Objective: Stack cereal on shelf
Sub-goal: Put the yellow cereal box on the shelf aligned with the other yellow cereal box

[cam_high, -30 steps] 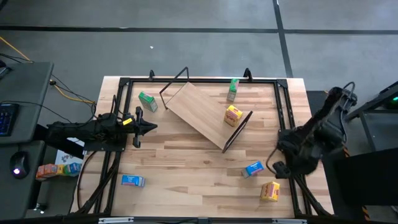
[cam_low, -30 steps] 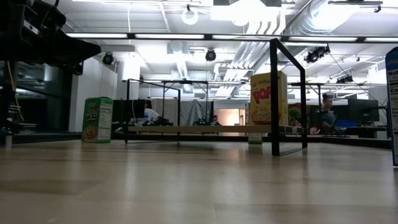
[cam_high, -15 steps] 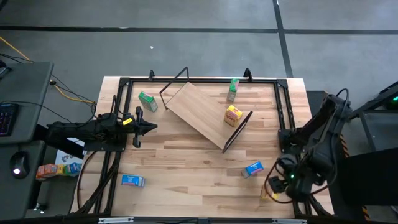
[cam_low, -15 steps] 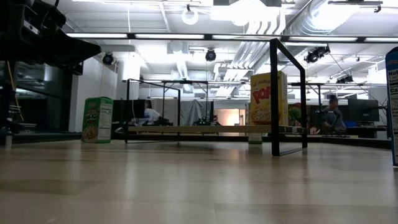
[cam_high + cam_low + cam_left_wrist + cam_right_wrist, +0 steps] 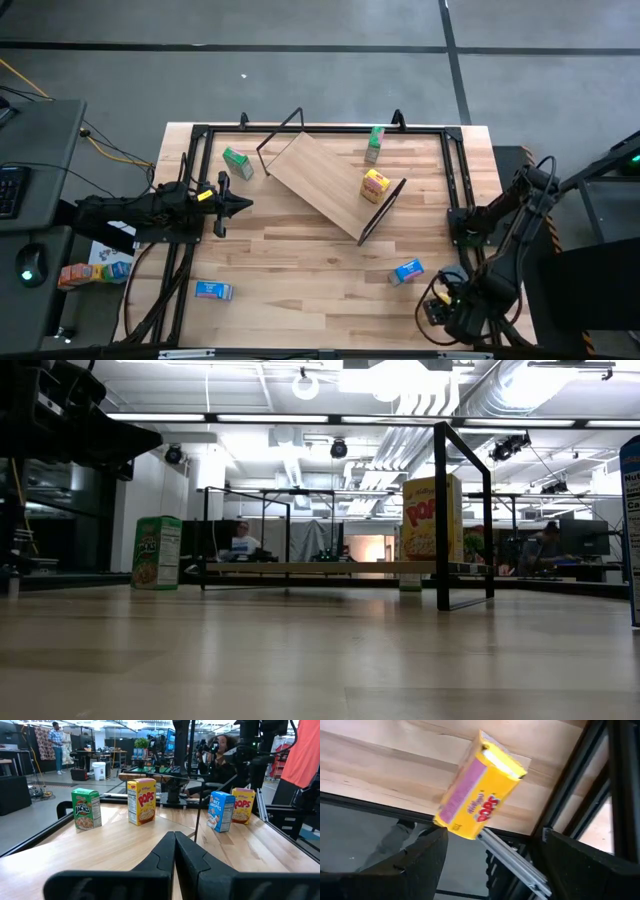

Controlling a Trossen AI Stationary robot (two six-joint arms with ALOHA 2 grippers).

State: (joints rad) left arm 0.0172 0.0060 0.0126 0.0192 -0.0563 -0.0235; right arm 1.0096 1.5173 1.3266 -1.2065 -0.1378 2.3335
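1. In the high view, the right gripper [image 5: 437,311] hangs at the lower right corner of the table [image 5: 300,270], over the spot where a yellow box lies. Its fingers [image 5: 410,865] are spread wide; in the right wrist view the yellow-orange cereal box [image 5: 480,787] shows between them, and contact cannot be told.
2. A blue cereal box [image 5: 407,271] lies just up and left of that gripper. A second blue box [image 5: 213,291] lies at the lower left of the table.
3. The left gripper [image 5: 240,205] waits at the left edge of the table, mid-height in the frame, pointing right. Its fingers [image 5: 172,855] are pressed together with nothing between them.
4. The shelf [image 5: 320,185] sits tilted on its black wire frame in the upper middle of the table. A yellow-orange box [image 5: 375,185] stands on its right end.
5. A green box [image 5: 237,163] lies to the upper left of the shelf, apart from it. Another green box [image 5: 375,143] stands near the table's far edge, to the shelf's upper right.
6. In the low view, people [image 5: 241,541] sit in the room beyond the table.
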